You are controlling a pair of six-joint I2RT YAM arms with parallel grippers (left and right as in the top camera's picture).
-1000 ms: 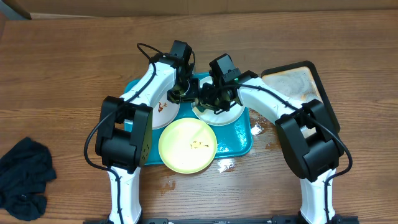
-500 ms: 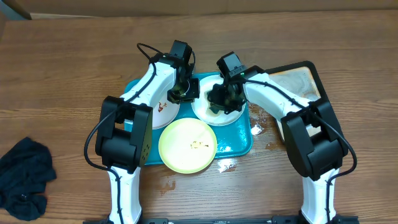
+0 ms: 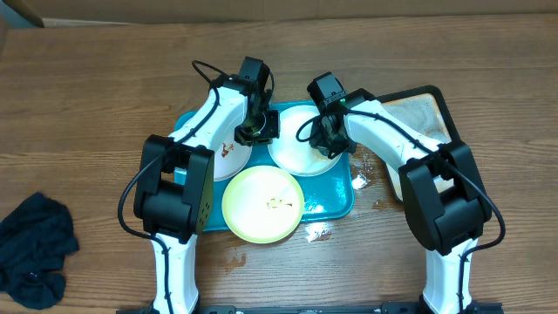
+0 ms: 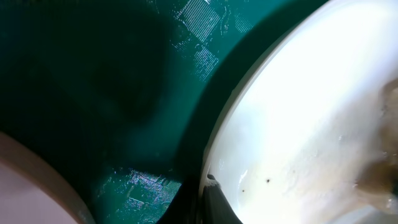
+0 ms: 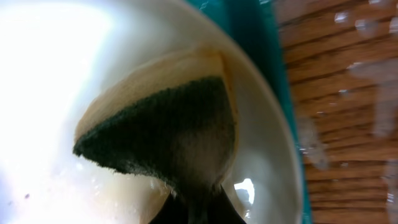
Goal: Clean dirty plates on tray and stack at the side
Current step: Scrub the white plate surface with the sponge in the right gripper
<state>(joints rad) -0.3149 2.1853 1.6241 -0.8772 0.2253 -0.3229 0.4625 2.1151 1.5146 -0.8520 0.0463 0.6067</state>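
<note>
Right wrist shows the white plate (image 5: 43, 68) wet beneath a sponge (image 5: 168, 134).

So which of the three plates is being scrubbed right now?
The white plate on the tray's right side: the right gripper holds a sponge against it. The other white plate and the yellow-green plate have no sponge.

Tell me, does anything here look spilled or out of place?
Yes. Wet, sudsy patches lie on the wooden table around the blue tray's near right corner, which looks like spilled wash water. The yellow-green plate also hangs over the tray's near rim rather than sitting fully inside.
</note>
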